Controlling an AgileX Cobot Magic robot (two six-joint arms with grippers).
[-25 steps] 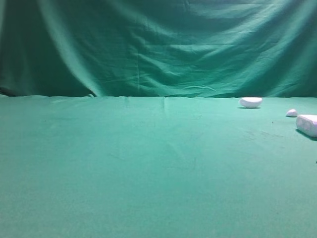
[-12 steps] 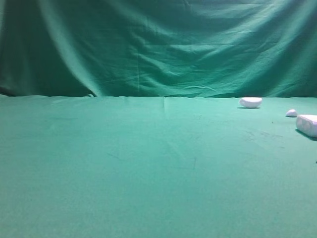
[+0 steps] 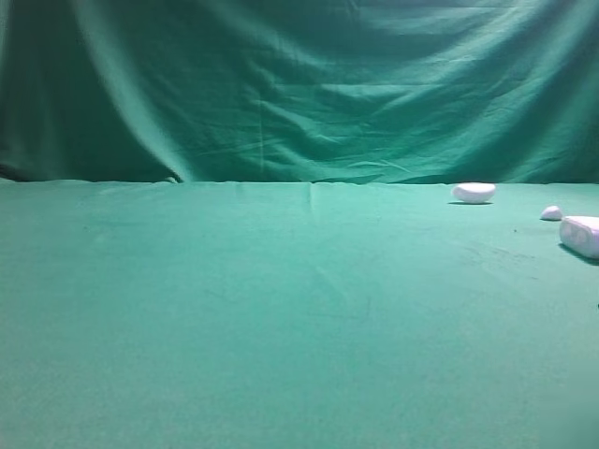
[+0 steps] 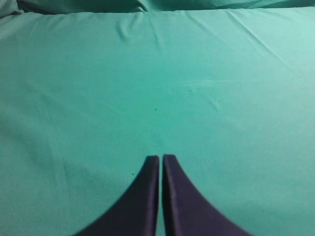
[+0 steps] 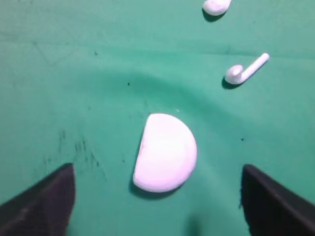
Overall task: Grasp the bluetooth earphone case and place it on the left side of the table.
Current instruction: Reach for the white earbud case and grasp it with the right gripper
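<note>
Right wrist view shows the right gripper (image 5: 157,165) with its dark jaws spread wide, one at each lower corner, and the case (image 5: 165,152) lying on the counter (image 5: 74,73) between them, touched by neither. As far as the pictures show, little of the task is done: the case is not gripped or lifted, and in the high view it sits at the far right edge of the counter, well apart from the left side where it belongs. What is left, by my reading, is nearly everything: closing on the case, carrying it across and setting it down. From above, the case is a smooth, glossy white shell, rounded on one side and flatter on the other, with a dark shadow under its near end; hard and slick, it could slip between the jaws. Beyond it lies a small white earbud (image 5: 243,70) with a short straight stem, and farther still a second white earbud, cut off by the top of the frame. Left wrist view shows the left gripper (image 4: 161,157) with its dark tapered jaws pressed together over bare cloth, holding nothing. That cloth is a matt green fabric with soft creases and a few dark specks and scuffs. Behind the counter hangs a backdrop (image 3: 281,84) of the same green, draped in long loose folds.
</note>
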